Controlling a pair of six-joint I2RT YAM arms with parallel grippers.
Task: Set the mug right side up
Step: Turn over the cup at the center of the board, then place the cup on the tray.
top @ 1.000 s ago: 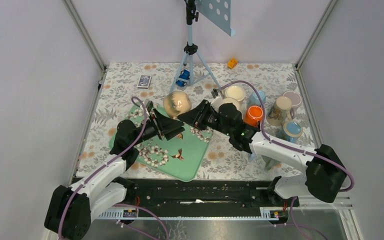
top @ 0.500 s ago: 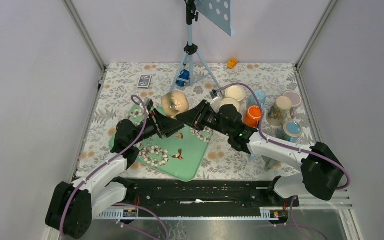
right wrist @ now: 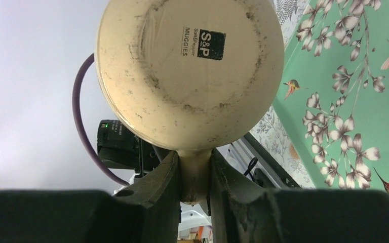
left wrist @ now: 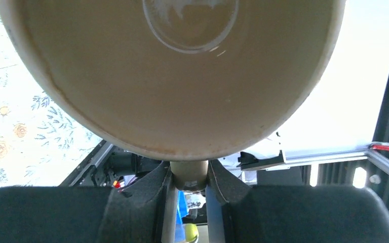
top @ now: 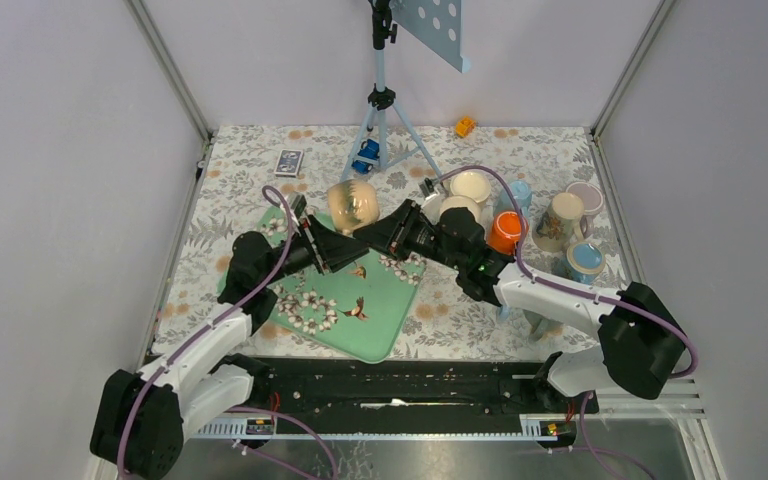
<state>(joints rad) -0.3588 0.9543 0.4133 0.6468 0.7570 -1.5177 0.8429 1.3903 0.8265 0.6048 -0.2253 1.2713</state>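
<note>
Cream mug [top: 351,205] aloft near green tray [top: 388,312], cup cluster [top: 560,220] alongside.

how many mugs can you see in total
8. The held mug hangs over the green mat. Seven stand at right: cream, white, pale blue, orange, patterned, lilac, blue-rimmed. The right arm may hide others.

Floral tablecloth [top: 250,160] covers the table. Green bird-print tray [top: 365,325] lies left of centre, set askew. Tripod [top: 384,105] stands mid far edge, with a blue item [top: 365,155] between its legs. Card box [top: 289,161] sits near the far-left corner, and an orange toy [top: 465,126] at the far edge. Along the right edge, grouped: cream mug [top: 472,185], orange mug [top: 507,232], patterned mug [top: 558,222], lilac mug [top: 587,197].
</note>
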